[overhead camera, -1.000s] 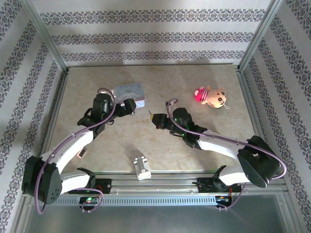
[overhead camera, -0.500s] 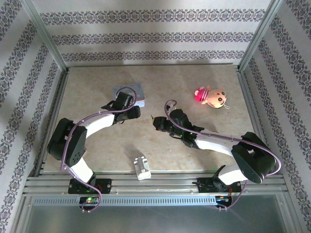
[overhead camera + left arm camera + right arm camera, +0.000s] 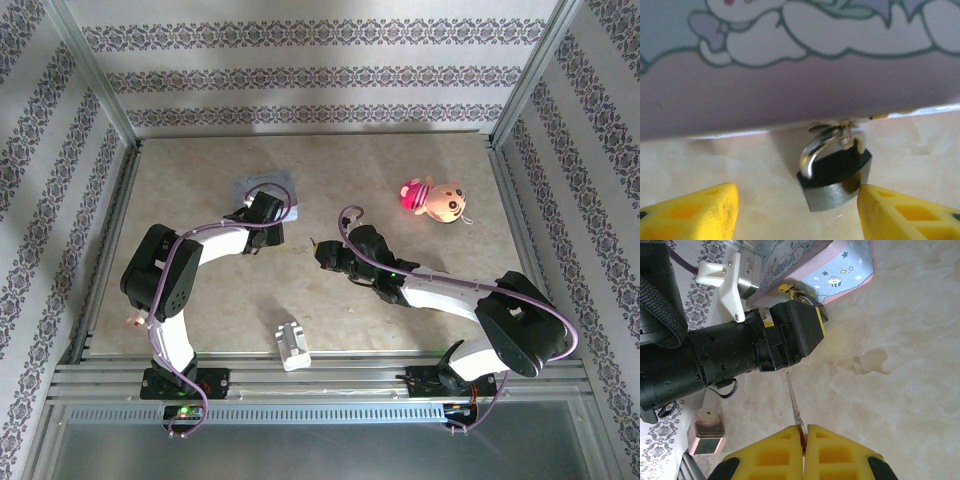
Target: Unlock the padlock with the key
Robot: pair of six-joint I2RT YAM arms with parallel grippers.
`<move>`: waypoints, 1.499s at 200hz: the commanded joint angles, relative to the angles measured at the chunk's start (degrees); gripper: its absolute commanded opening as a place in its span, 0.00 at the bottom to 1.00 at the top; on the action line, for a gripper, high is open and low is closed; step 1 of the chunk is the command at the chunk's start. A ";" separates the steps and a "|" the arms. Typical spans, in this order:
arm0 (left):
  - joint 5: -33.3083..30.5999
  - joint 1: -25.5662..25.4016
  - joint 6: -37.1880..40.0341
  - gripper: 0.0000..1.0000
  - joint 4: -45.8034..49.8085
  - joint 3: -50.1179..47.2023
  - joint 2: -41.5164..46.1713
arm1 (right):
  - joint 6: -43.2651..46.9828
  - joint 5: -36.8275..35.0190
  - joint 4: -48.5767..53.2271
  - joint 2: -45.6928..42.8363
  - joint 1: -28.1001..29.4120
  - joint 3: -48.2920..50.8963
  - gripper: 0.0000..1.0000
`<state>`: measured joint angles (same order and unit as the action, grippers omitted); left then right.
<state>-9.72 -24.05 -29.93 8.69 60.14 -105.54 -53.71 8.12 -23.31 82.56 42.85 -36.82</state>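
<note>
At the left tool (image 3: pixel 797 206): spread wide apart, one finger on each side of the padlock (image 3: pixel 837 180). Hooked on the clasp (image 3: pixel 840 131) of the pale blue tin (image 3: pixel 790 75), resting low on the worktop (image 3: pixel 715 160). At the right tool (image 3: pixel 803 437): pressed together on the key (image 3: pixel 793 400), blade pointing toward the left tool, apart from the padlock.

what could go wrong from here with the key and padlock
1. The padlock hangs tilted from the tin, and the left claw is open either side, not gripping. A push from the key could swing it away.
2. The right claw pinches the thin key by one end, so it may twist or slip.
3. In the right wrist view the left claw sits between key and padlock, so the arms may collide.
</note>
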 commanded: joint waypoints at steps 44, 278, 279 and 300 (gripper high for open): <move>-2.89 -1.76 -0.37 0.71 -3.64 2.64 -1.91 | 0.19 -0.47 -0.22 0.12 -0.56 0.17 0.00; -8.90 -2.84 -2.10 0.48 -5.54 3.79 -4.86 | -0.36 0.73 -0.42 1.10 -0.49 -1.31 0.00; -8.91 -2.84 -2.08 0.48 -5.53 3.82 -4.90 | -0.35 0.74 -0.42 1.10 -0.44 -1.32 0.00; -8.94 -2.89 -1.99 0.48 -5.49 4.09 -5.19 | -0.36 1.17 -0.42 1.70 -0.44 -1.84 0.00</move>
<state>-18.06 -26.20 -31.97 4.29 63.02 -109.51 -53.74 8.43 -23.31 83.02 42.85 -36.97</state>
